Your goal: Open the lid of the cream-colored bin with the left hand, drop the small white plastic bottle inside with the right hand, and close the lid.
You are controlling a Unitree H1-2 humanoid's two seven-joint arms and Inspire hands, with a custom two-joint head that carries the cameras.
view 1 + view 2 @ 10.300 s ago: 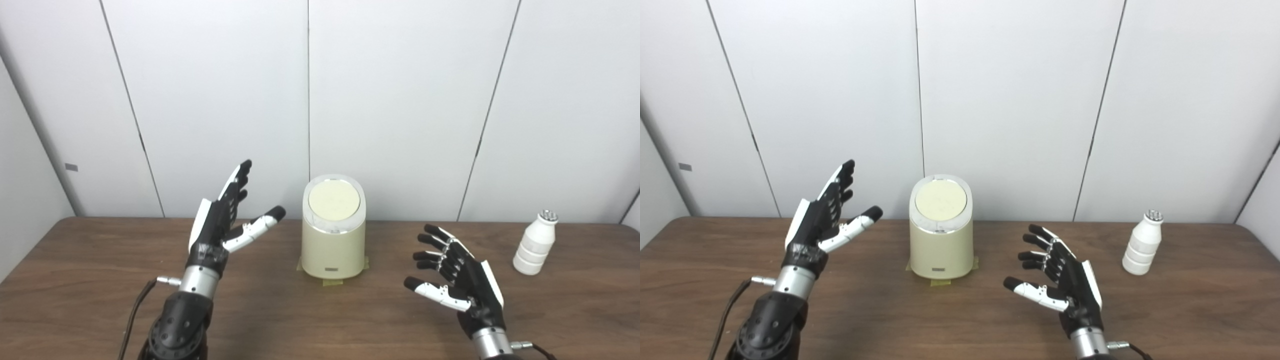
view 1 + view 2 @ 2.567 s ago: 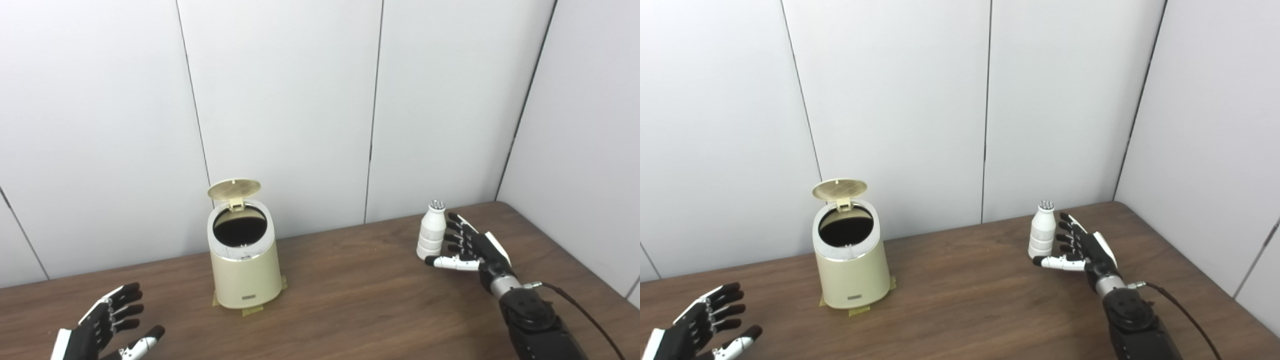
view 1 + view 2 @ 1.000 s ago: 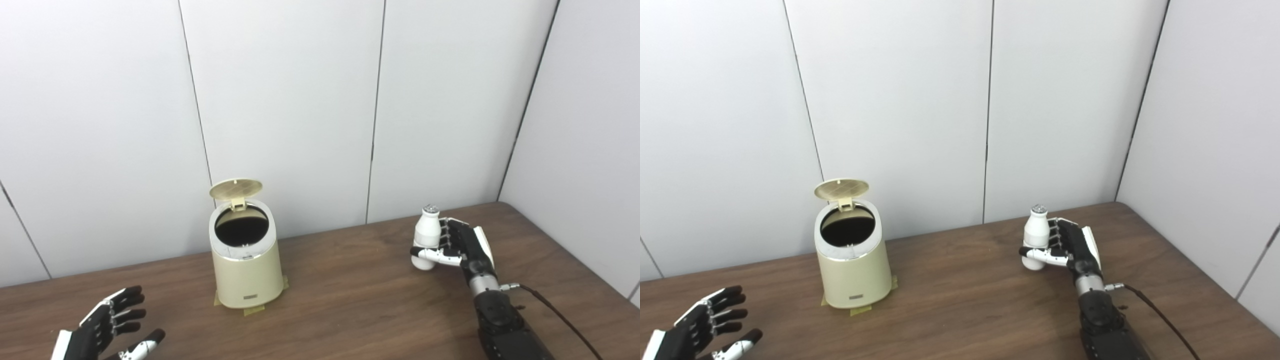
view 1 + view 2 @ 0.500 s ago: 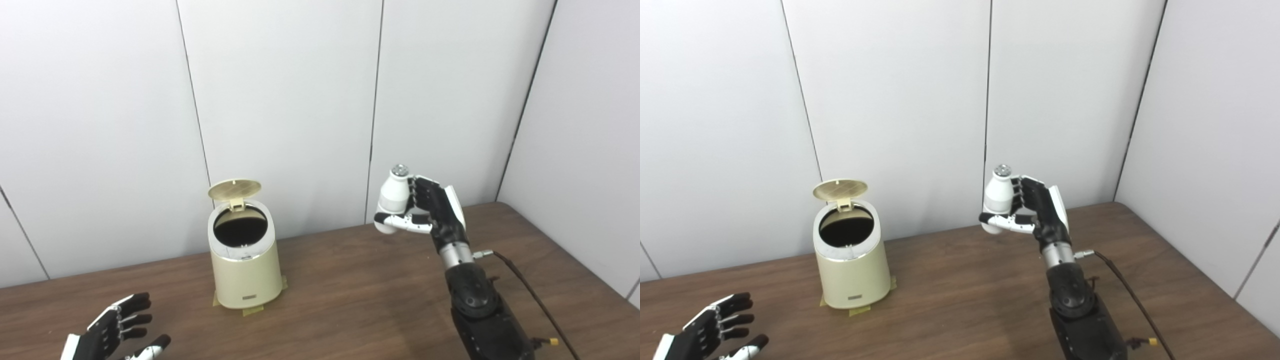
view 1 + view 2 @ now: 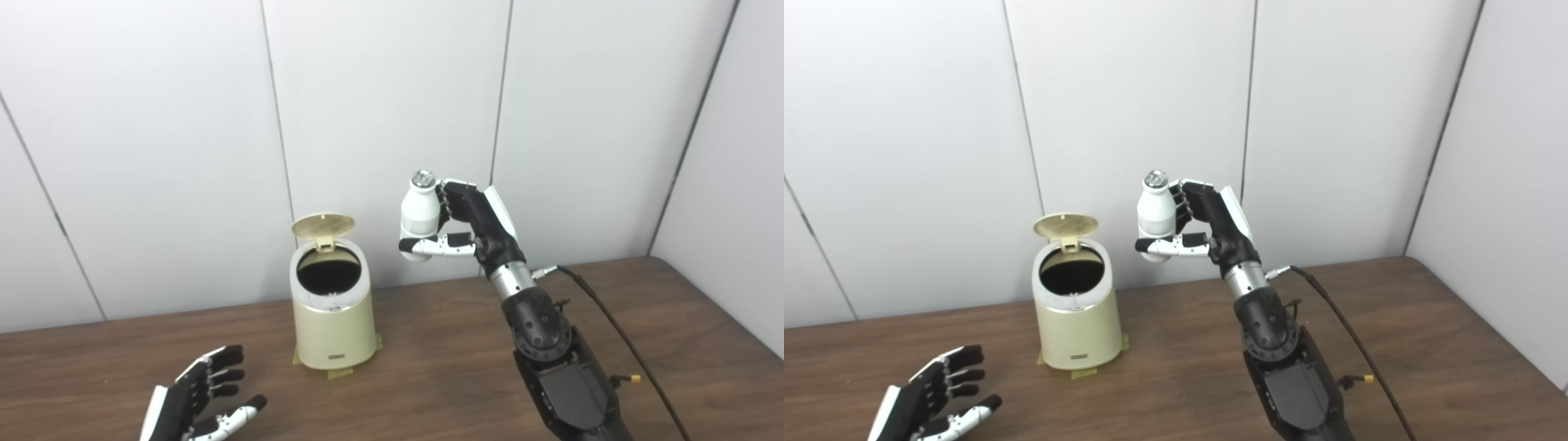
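Two hands: one is waiting low and near, the other is working higher up and further off.
Left hand (image 5: 196,404): it is lying nearest, low over the desk (image 5: 429,392), fingers spread and holding nothing.
Right hand (image 5: 468,223): it is raised well above the desk, fingers and thumb wrapping round the small white plastic bottle (image 5: 418,211); the thumb is crossing the bottle's lower body.
Bottle's place: it is hanging upright in the air, to the right of the bin's mouth and higher than it, not yet over the opening.
Bottle's handling: it is looking light and stiff, with a smooth ribbed body that could be slippery; I would judge the waist, where the hand is holding it now, the safest place.
Cream-colored bin (image 5: 334,318): it is standing on the desk beyond the left hand, on what look like tape strips.
Lid (image 5: 323,225): it is standing open at the back, leaving the dark mouth clear.
Writing: a small plate is showing low on the bin's front, too small to read; the bottle is showing no label.
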